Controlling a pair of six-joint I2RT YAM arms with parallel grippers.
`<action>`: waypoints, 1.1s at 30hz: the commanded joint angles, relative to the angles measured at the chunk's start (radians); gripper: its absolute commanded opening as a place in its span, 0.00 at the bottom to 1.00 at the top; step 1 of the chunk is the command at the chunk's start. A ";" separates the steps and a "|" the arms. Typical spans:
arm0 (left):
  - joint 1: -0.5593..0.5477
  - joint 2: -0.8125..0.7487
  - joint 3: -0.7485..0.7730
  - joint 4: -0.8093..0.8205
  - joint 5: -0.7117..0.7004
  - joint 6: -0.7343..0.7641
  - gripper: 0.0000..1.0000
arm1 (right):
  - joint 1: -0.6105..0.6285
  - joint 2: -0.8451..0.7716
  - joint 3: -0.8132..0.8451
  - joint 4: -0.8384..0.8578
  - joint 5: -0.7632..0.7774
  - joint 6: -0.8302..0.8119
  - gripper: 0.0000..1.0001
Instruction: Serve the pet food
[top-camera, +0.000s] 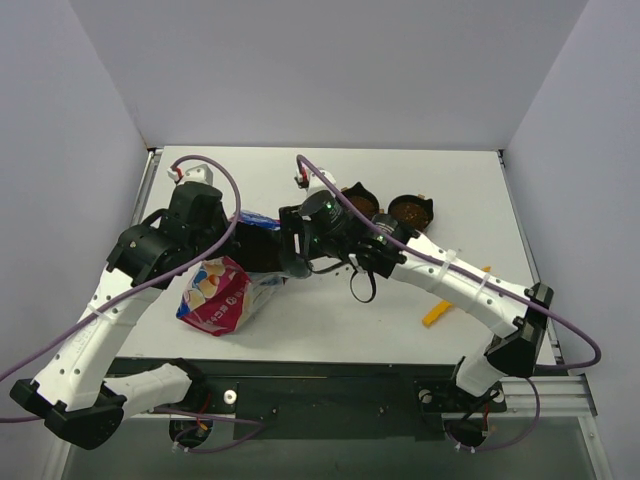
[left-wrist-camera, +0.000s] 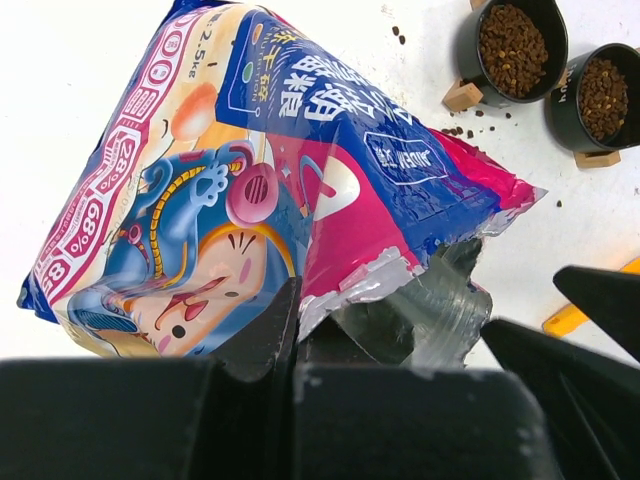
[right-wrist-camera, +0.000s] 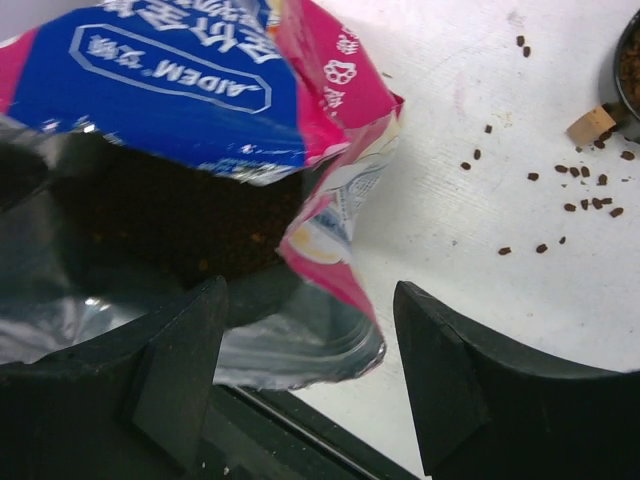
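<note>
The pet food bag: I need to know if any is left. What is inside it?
Through the open mouth of the bag, dark brown kibble shows against silvery lining. How deep it goes is hidden by its walls.

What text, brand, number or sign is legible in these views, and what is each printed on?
"AIDEM": white, in an oval on the blue panel of the pet food bag, seen upside down in the right wrist view.
"2.5kg": near the bag's top edge, left wrist view.
"68%": on the bag's magenta side strip, left wrist view.
Large white Chinese characters on the blue panel, and the other figures on the strip: too tilted or blurred to read.
Top view: nothing legible.
</note>
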 joint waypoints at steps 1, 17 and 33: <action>-0.008 -0.046 0.050 0.164 0.103 -0.018 0.00 | 0.028 -0.002 -0.025 0.041 0.016 0.003 0.63; -0.007 -0.048 0.025 0.193 0.171 0.004 0.00 | 0.005 0.105 0.093 -0.088 0.113 -0.034 0.00; -0.378 0.092 0.287 0.098 0.079 0.077 0.00 | -0.024 -0.178 0.090 -0.085 0.005 0.344 0.00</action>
